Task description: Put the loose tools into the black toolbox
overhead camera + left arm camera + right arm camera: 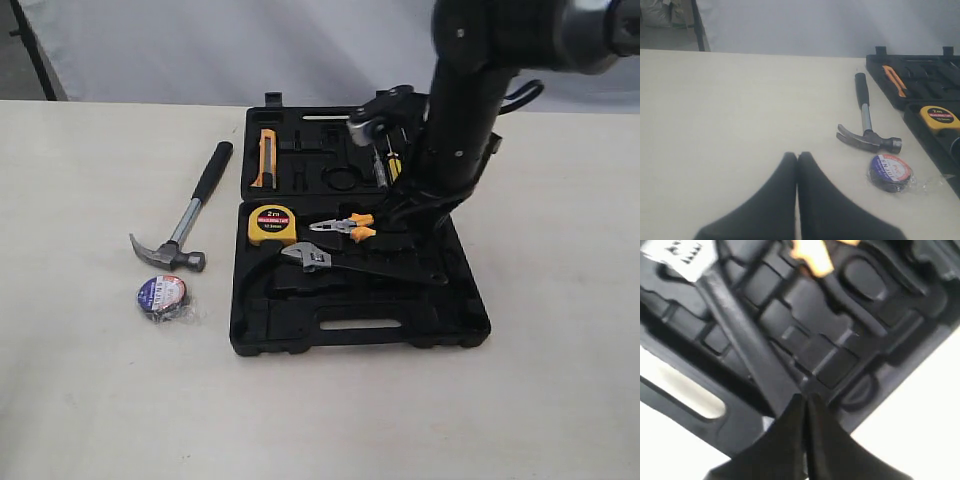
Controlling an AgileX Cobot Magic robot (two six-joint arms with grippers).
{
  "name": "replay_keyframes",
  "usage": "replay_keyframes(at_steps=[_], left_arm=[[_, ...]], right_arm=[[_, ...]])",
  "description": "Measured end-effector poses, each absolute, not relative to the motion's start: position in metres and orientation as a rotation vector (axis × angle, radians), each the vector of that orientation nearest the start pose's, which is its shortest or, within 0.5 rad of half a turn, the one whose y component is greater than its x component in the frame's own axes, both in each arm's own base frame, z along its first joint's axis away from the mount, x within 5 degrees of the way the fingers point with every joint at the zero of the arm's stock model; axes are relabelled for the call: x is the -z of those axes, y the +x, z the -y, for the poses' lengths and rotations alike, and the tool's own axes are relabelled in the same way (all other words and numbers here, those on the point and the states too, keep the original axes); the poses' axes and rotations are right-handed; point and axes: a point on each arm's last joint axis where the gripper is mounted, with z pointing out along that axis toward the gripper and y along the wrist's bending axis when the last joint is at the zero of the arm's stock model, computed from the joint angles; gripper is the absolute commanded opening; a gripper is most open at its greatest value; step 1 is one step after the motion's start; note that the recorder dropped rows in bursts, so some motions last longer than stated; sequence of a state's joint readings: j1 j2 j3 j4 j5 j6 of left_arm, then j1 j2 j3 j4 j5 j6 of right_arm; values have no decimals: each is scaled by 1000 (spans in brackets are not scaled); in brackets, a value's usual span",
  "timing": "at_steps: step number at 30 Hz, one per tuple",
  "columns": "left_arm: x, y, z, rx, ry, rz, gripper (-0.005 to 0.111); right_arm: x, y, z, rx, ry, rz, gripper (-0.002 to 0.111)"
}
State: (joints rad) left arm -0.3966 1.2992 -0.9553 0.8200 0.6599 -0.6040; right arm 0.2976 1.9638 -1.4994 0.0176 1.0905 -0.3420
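Observation:
The black toolbox lies open on the table. The adjustable wrench rests aslant across its lower tray. In the right wrist view its handle runs down to my right gripper, whose fingers are pressed together at the handle's end; nothing shows between them. The claw hammer and the tape roll lie on the table left of the box. My left gripper is shut and empty above bare table, apart from the hammer and the tape roll; it is out of the exterior view.
In the box sit a yellow tape measure, orange-handled pliers, an orange utility knife and a screwdriver. The right arm stands over the box's right half. A grey backdrop closes off the table's far edge.

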Motion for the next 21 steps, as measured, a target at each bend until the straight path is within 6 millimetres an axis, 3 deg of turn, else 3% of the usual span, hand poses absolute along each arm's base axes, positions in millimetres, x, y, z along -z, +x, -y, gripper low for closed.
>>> replay_keyframes(at_steps=[3,6,8,13,21], left_arm=[[-308,264,66,-377,323,-2224,1],[-308,264,66,-377,323,-2224,1],[-308,264,66,-377,323,-2224,1],[-308,264,66,-377,323,-2224,1],[-308,264,66,-377,323,-2224,1]], right_arm=[[-206,380,-105,-135,-962,-2873,20],[-203,381,-106,-187,-1044,-2849,43],[-198,381,-107,-203,-1112,-2830,52],[-184,383,-108,-216,-1275,-2795,55],[-161,385,-112,-220,-1377,-2806,55]])
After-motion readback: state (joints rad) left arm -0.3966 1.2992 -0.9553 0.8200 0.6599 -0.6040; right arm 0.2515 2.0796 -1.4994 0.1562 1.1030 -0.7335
